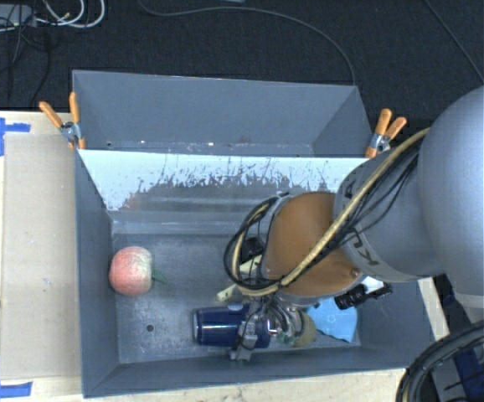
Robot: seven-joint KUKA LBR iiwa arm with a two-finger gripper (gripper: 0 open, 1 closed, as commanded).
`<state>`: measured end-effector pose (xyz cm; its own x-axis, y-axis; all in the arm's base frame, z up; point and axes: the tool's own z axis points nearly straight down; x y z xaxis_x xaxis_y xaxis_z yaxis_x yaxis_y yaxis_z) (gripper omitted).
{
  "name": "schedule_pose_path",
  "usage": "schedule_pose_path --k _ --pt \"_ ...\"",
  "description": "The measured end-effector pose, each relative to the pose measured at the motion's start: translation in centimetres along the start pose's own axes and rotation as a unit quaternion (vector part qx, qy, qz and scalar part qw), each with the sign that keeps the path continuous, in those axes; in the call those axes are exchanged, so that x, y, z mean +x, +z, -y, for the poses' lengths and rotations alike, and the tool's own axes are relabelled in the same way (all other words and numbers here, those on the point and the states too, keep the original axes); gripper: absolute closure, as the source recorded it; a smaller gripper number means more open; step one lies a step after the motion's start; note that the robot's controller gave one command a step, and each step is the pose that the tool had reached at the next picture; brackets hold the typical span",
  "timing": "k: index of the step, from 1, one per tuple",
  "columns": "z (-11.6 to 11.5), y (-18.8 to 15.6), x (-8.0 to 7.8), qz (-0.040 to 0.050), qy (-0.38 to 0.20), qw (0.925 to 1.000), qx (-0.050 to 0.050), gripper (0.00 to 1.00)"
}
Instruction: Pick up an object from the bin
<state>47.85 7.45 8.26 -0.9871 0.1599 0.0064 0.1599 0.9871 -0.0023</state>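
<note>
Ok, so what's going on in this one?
A robot arm reaches into the grey bin from the right. Its jaws are down low near the front wall, at the right end of a dark blue cylinder that lies on its side. The cylinder looks to be resting on the bin floor, not lifted. A pinkish-red ball sits apart to the left, and a light blue piece lies partly under the wrist.
</note>
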Motion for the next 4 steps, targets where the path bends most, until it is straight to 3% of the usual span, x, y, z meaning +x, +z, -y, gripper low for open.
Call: schedule_pose_path --k 1,4 --pt "0.4 1.33 -0.08 -0.0024 -0.063 0.998 0.001 1.0" --pt "0.45 0.9 0.06 -0.005 -0.062 0.9981 0.001 1.0"
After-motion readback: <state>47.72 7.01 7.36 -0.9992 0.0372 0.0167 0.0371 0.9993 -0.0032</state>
